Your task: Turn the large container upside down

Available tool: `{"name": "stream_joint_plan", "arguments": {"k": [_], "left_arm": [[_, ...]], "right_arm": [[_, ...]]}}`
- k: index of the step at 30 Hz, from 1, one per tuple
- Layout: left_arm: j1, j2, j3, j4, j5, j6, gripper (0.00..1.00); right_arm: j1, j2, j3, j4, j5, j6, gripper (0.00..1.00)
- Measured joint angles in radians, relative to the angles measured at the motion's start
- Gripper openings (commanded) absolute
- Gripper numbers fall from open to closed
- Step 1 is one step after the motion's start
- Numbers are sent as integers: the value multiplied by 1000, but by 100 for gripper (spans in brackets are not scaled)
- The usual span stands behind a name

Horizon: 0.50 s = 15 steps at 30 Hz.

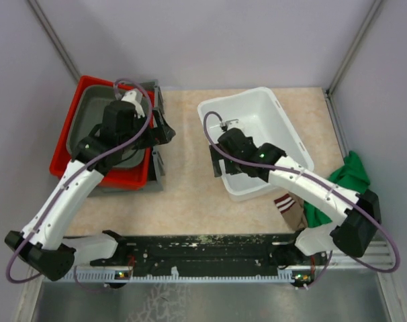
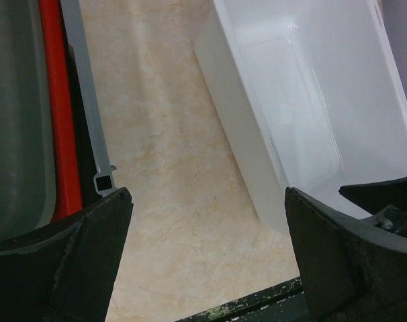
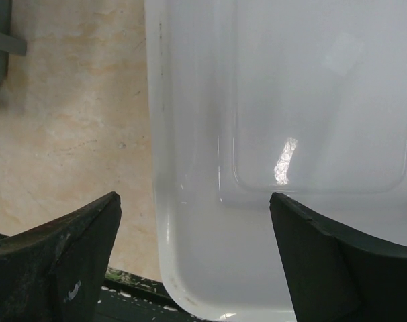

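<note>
Sitting upright with its mouth facing up, the large white container (image 1: 264,124) is occupying the right half of the table (image 1: 190,194), turned a little askew to the table's edges. The right gripper (image 3: 193,201) is hovering over the container's near-left corner. Its jaws are standing spread wide and gripping nothing. In the right wrist view one finger (image 3: 69,261) is hanging outside over the bare table and the other (image 3: 338,261) is hanging over the container's inside, so the left wall is lying between them. Whether either finger is touching that wall cannot be told. The left gripper (image 2: 209,194) is poised well apart from the container, at the right rim of the red bin (image 1: 66,144), which is holding a grey tub (image 1: 89,111). Its jaws are likewise gaping wide and carrying nothing. A strip of bare table is running between the bin stack and the container's left wall. The container's far-right corner is sitting near the table's right edge, and a green cloth (image 1: 351,178) is lying just beyond its near-right corner. A black rail (image 1: 203,251) is bordering the table's near edge.
</note>
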Motion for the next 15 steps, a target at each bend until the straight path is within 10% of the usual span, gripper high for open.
{"name": "stream_joint_plan", "arguments": {"k": [12,15], "left_arm": [[0,-68,-64,21,-39,-14,100],[0,-52,-64,21,-32,-14,100]], "right_arm": [[95,157,-2,44,57,-10,59],[101,199,-2,49,74,-10,31]]}}
